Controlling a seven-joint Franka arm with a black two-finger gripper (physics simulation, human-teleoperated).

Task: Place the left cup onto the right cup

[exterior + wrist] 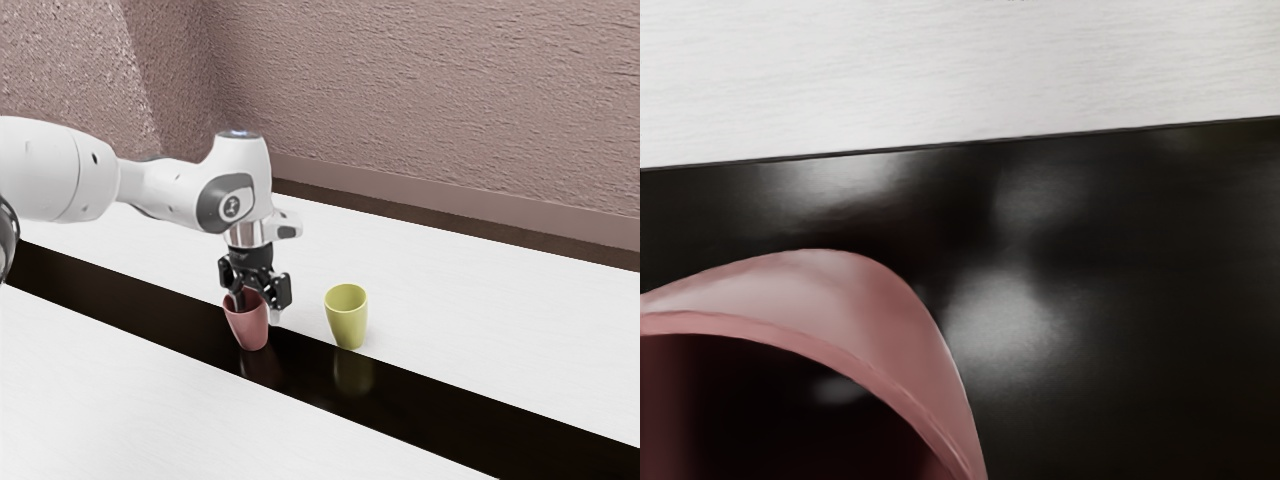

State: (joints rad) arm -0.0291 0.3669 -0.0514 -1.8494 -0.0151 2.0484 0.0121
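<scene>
- Exterior view: the gripper (255, 300) points straight down at the rim of the pink cup (248, 330), which stands upright on the dark strip (450, 400) directly beneath it.
- Whether the gripper is clamping the pink cup or merely bracketing it, I cannot tell.
- This view also shows the yellow-green cup (346, 312), upright on the white tabletop at the strip's far edge, near the gripper, toward the exterior view's right and apart from the pink cup.
- Wrist view: the pink cup (840, 300) shows close up, with its curved rim and shadowed inside just under the hand.
- Past the cup, the glossy dark strip (1120, 300) meets the white tabletop (940, 80) along a straight edge.
</scene>
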